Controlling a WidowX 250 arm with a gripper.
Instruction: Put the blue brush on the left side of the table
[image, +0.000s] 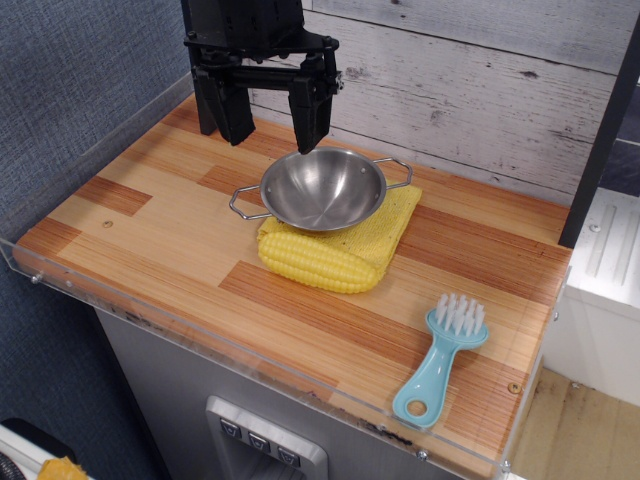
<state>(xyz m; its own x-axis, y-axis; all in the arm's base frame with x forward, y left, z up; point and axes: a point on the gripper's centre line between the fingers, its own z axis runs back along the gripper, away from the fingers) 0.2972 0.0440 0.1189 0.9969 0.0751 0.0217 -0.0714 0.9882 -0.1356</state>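
The light-blue brush (440, 360) lies on the wooden table (160, 240) near the front right corner, white bristles up at the far end and the holed handle toward the front edge. My black gripper (272, 125) hangs open and empty above the back of the table, far to the left of and behind the brush, just behind a steel bowl. Nothing is between its fingers.
A steel bowl (322, 188) with two wire handles sits on a yellow cloth (390, 225) mid-table. A yellow corn cob (315, 262) lies on the cloth's front edge. A clear acrylic rim (200, 335) edges the table. A whitewashed plank wall stands behind.
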